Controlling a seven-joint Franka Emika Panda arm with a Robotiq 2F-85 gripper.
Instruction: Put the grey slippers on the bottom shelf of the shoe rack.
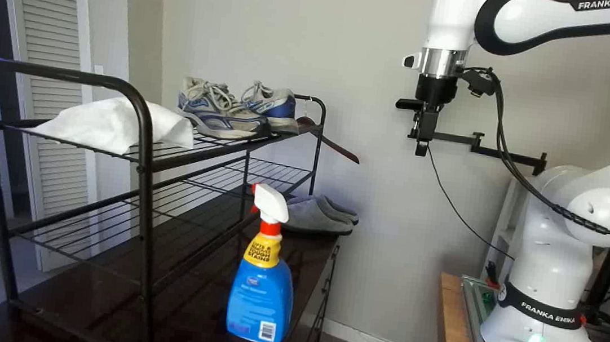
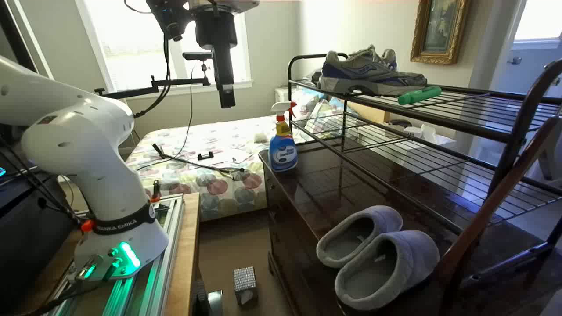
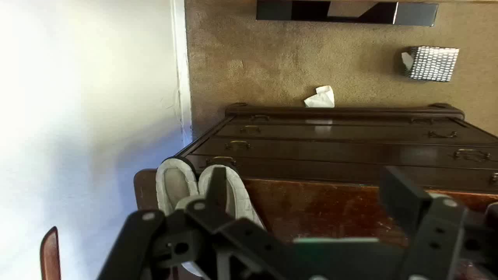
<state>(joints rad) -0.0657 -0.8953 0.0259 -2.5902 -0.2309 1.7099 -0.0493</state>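
Two grey slippers point(image 1: 314, 217) sit side by side on the dark dresser top, beside the rack's end. In an exterior view their open heels face the dresser's front edge: the near slipper point(image 2: 412, 254) and the far slipper point(image 2: 386, 217). The black metal shoe rack point(image 1: 147, 222) stands on the dresser. Its bottom wire shelf point(image 2: 421, 162) is bare where visible. My gripper point(image 1: 422, 149) hangs in the air away from the rack, higher than the slippers; it also shows in an exterior view point(image 2: 227, 103). In the wrist view the gripper point(image 3: 309, 190) is open and empty; its left finger partly covers a slipper point(image 3: 243, 198).
A blue spray bottle point(image 1: 260, 296) stands on the dresser point(image 2: 307, 193) before the rack. Sneakers point(image 1: 226, 112), a white cloth point(image 1: 117, 123) and a green object point(image 2: 419, 95) lie on the top shelf. A brown hanger point(image 2: 496, 202) hangs at the rack's end. A tissue box point(image 3: 433, 64) is on the floor.
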